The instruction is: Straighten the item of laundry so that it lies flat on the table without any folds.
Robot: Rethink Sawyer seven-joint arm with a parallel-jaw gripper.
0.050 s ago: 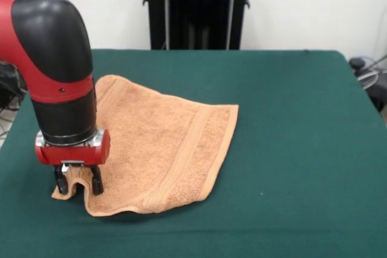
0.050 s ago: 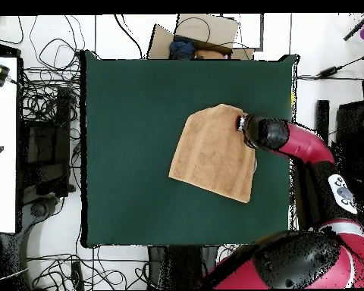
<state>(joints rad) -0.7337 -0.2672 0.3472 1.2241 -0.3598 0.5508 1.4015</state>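
- My gripper (image 1: pixel 78 180) is down at the table (image 1: pixel 290 149), its two black fingers (image 1: pixel 97 181) open around a raised part of the towel (image 1: pixel 163 143) at its corner; the cloth humps up between them like a small arch.
- From the overhead view, my gripper (image 2: pixel 242 123) sits on the edge of the towel (image 2: pixel 214 151), at the corner nearest my arm.
- The rest of the towel spreads away from my gripper across the green cloth, mostly flat, with its woven border band running along the side farthest from my fingers.
- The corner between my fingers looks bunched and slightly lifted, and the edge just beside my fingers curls. I judge that to be the last fold to clear.
- I go for the very corner because, I think, pulling from there outward, away from the body of the cloth, draws the wrinkle out without dragging the flat part.
- The towel lies well within the table, with bare green on every side of it, so there is room to tug.
- Risk, as I judge it: terry cloth grips the table cover, so a low drag may bunch it again.
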